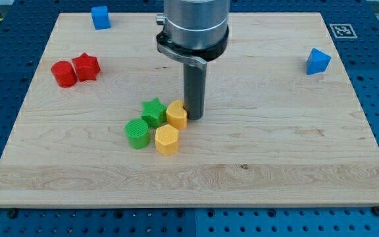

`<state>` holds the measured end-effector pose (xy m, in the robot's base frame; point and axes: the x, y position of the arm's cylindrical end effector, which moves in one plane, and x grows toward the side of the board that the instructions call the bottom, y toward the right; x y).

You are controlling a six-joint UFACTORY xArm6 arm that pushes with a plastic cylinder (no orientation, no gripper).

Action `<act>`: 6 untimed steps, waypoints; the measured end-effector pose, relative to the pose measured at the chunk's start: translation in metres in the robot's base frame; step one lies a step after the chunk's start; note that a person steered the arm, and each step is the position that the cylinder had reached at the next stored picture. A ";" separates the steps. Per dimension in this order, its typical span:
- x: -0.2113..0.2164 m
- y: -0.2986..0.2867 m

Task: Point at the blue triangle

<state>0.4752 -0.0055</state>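
Right now our tip [194, 117] rests on the wooden table [275, 151] near its middle, just beside the right edge of a yellow block [176, 114], touching it or nearly so. We carry no fingers, only the dark rod, so nothing is grasped. That yellow block sits in a tight cluster with a green star [153, 110] to its left, a green cylinder [137, 133] lower left, and a yellow hexagon [166, 139] below. The blue triangle [318, 61] lies well apart from our tip, toward the view's upper right near the table's edge. A blue block [100, 17] sits at the view's top left. A red cylinder [64, 74] and a red star [86, 66] touch each other at the left.
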 end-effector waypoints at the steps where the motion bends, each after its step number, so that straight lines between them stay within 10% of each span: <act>1: 0.000 -0.025; 4: -0.175 0.045; 6: -0.182 0.260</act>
